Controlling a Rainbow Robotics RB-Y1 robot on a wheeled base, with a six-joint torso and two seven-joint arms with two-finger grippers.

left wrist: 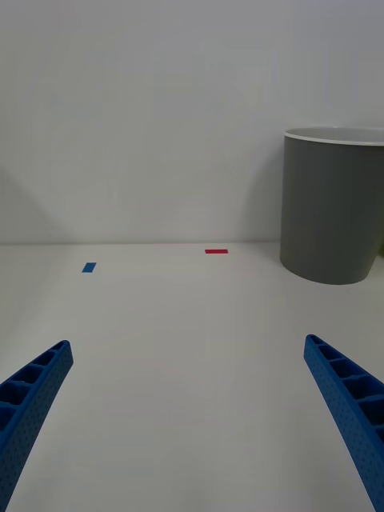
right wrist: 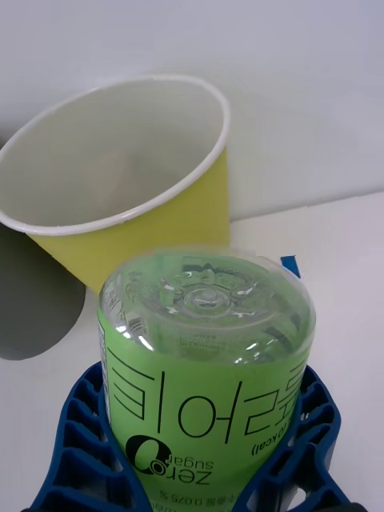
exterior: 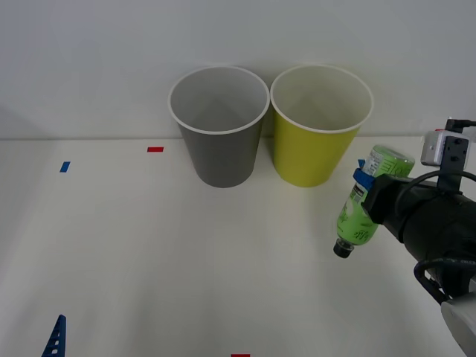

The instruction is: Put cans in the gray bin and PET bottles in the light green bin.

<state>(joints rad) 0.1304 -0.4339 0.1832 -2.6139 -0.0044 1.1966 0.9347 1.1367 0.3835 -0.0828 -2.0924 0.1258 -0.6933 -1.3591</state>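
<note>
Blue fingers of the right gripper pinch the green bottle, labelled "zero sugar", cap down at right of frame beside the light green bin. Gray bin stands centre. Left gripper spread, lower left.

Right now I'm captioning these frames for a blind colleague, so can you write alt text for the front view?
The right gripper holds a green-labelled PET bottle tilted cap-down, just off the right side of the light green bin. The gray bin stands beside it to the left on the white table, with the left gripper's fingertip low at the near left corner.
</note>
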